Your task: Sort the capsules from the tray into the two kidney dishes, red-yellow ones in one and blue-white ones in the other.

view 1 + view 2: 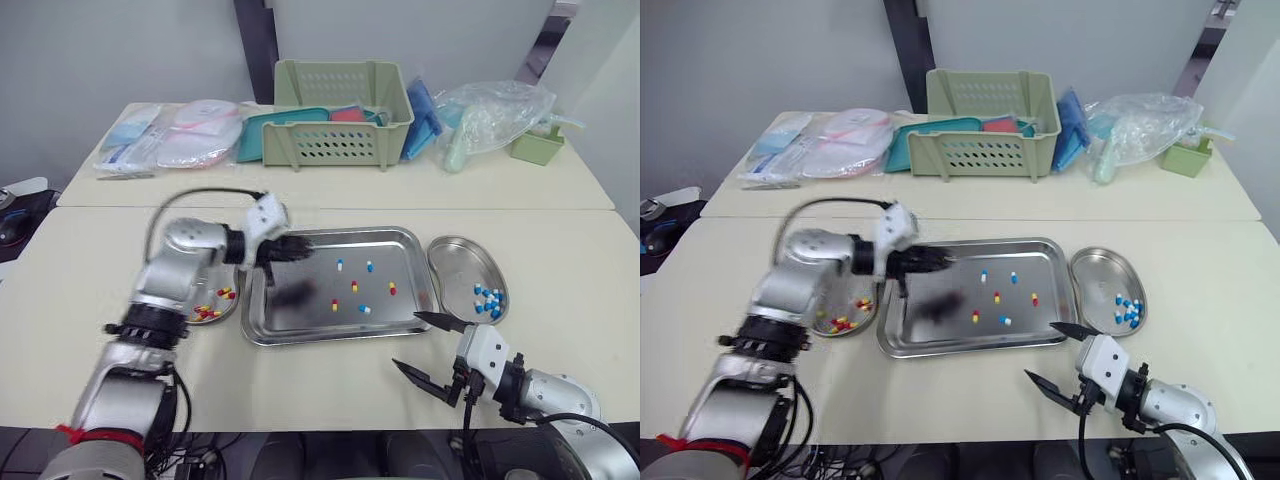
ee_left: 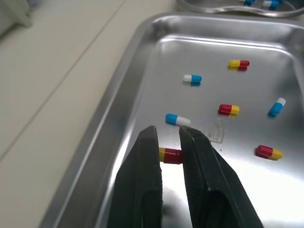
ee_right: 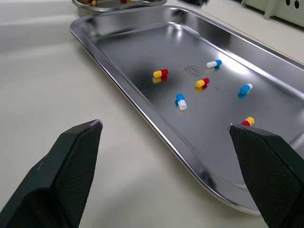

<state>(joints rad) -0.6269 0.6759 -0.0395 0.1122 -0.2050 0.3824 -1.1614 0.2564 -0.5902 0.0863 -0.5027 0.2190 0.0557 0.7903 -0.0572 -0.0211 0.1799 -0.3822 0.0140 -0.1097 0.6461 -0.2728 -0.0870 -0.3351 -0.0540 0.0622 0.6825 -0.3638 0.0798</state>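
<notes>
Gleaming tray (image 1: 400,250) on cream table (image 1: 580,250), grey wall (image 1: 100,50) behind

- Near worktop (image 1: 330,385): cream, set edge to edge with the far one.
- Steel tray (image 1: 300,340): at its centre.
- Left kidney dish (image 1: 216,321): just beside the tray.
- Right kidney dish (image 1: 462,262): just beside the tray's other end.
- Far worktop (image 1: 330,185): cream.
- Green slotted basket (image 1: 340,140): centre.
- Teal tray (image 1: 255,135): touching the basket's left side.
- Plastic packets (image 1: 170,135): left end.
- Clear bag (image 1: 495,112): right of the basket.
- Small green box (image 1: 537,147): beside the bag.
</notes>
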